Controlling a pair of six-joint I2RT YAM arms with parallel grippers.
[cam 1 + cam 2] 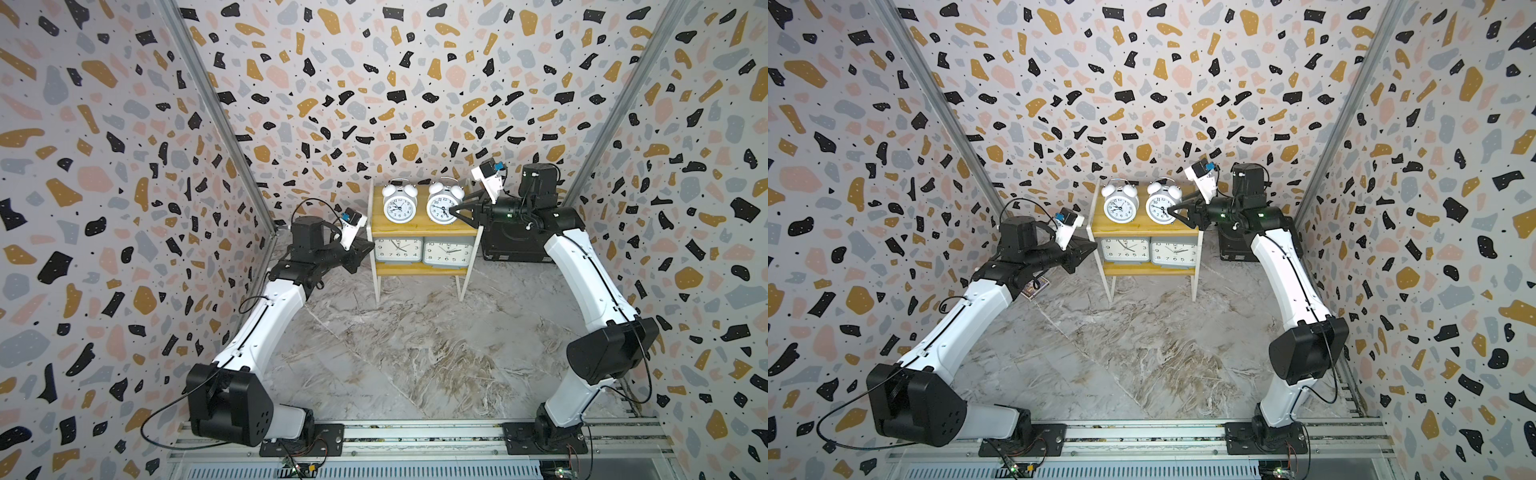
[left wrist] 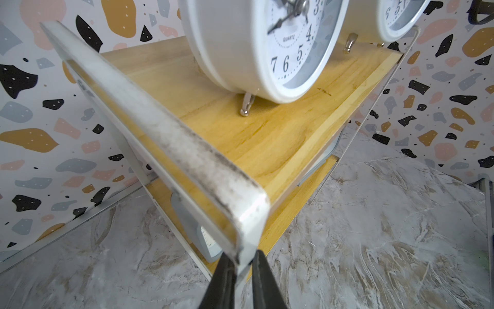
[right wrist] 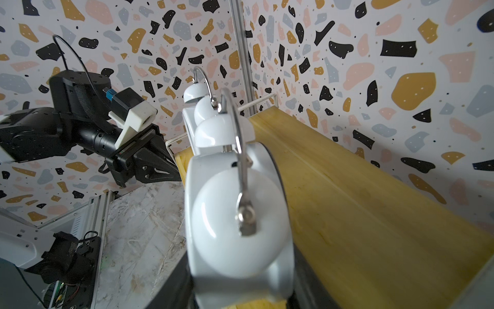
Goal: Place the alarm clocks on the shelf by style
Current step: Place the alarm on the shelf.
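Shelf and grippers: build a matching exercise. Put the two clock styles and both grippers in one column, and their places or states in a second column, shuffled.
Column one
1. white round twin-bell alarm clocks
2. grey rounded-rectangular alarm clocks
3. left gripper
4. right gripper

Column two
A. on the lower yellowish wooden board of the two-tier shelf
B. pinching the shelf's thin white metal frame
C. on the top wooden board
D. closed around one twin-bell clock

Pairs: 1-C, 2-A, 3-B, 4-D
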